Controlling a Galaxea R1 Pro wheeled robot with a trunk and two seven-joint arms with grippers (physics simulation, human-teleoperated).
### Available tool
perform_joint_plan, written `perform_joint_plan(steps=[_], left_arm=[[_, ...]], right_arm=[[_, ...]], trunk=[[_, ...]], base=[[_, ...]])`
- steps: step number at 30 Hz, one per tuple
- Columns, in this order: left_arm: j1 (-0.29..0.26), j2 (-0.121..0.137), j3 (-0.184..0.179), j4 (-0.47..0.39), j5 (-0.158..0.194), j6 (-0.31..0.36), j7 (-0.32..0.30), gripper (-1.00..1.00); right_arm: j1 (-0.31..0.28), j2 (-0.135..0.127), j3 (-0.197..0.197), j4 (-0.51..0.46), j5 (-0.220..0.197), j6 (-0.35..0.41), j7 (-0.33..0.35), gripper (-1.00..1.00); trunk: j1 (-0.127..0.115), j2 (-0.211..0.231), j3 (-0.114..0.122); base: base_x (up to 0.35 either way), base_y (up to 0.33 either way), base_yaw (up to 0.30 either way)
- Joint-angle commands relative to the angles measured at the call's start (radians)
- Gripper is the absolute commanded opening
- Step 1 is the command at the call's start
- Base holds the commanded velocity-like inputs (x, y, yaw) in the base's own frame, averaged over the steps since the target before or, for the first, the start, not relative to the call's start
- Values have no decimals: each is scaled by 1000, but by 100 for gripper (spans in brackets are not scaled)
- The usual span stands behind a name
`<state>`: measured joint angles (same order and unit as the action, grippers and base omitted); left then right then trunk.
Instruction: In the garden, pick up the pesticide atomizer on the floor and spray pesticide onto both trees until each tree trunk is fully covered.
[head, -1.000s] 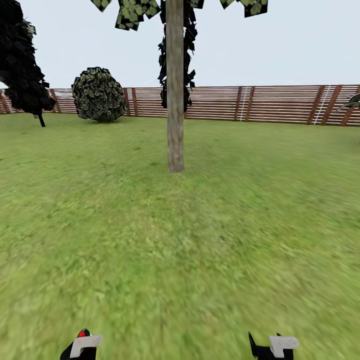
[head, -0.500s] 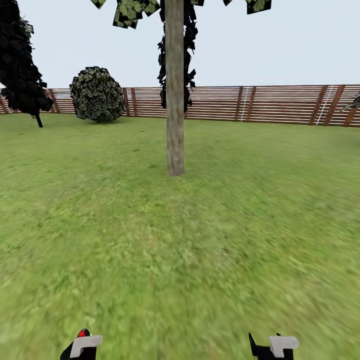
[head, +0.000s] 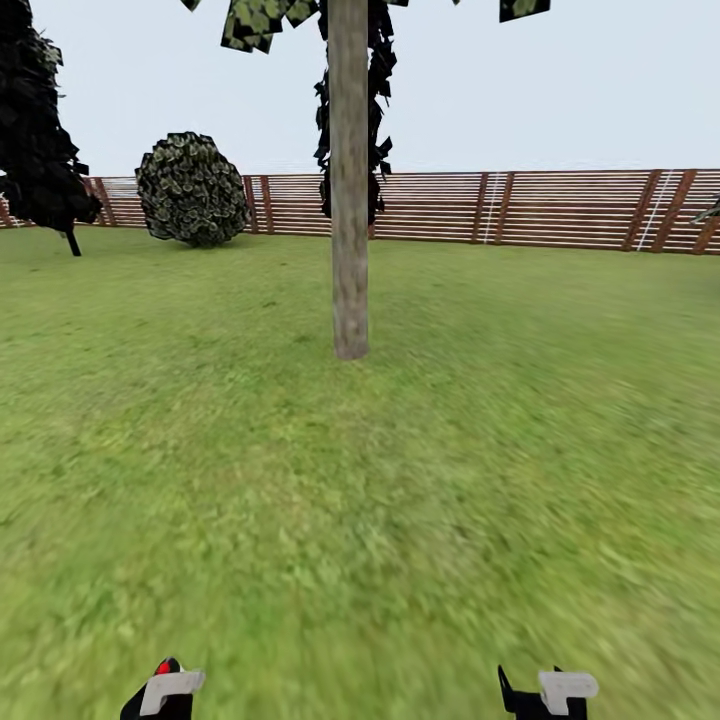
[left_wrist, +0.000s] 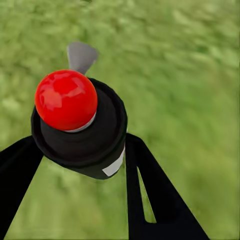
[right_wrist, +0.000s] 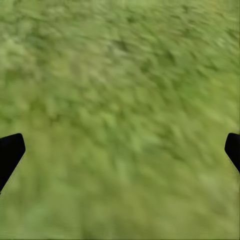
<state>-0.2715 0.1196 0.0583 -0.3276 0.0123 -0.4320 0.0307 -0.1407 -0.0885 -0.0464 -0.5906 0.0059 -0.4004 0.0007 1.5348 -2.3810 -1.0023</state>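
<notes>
One tree stands ahead on the lawn, its pale mottled trunk (head: 349, 190) rising out of the grass at mid distance, slightly left of centre. My left gripper (head: 160, 690) sits at the bottom edge of the head view, shut on the pesticide atomizer (left_wrist: 80, 125). The atomizer is black with a red tip (head: 163, 666), and a black finger (left_wrist: 150, 195) presses each side of it. My right gripper (head: 545, 692) is low at the bottom right, open over bare grass, with its fingertips (right_wrist: 11, 152) wide apart. The second tree is out of view.
A brown slat fence (head: 520, 208) runs across the back of the garden. A round dark bush (head: 193, 189) stands by the fence at left, and a black cypress (head: 35, 120) at the far left. Open lawn (head: 400, 480) lies between me and the trunk.
The whole view has shifted: the trunk base sits lower and the tree looks slightly nearer, so the camera has moved forward. Both grippers hold the same pose.
</notes>
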Motion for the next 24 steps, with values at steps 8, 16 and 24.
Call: perform_joint_plan(steps=[8,16,24], left_arm=[[0,0,0,1,0,1,0,-100],[0,0,0,1,0,1,0,-100],[0,-1,0,1,0,1,0,-100]], right_arm=[[0,-5,-1,1,0,-14,1,100],[0,-4,0,2,0,-17,1,100],[0,-4,0,2,0,-17,1,100]], trunk=[[0,0,0],[0,0,0],[0,0,0]], base=[[339,0,0],[339,0,0],[339,0,0]])
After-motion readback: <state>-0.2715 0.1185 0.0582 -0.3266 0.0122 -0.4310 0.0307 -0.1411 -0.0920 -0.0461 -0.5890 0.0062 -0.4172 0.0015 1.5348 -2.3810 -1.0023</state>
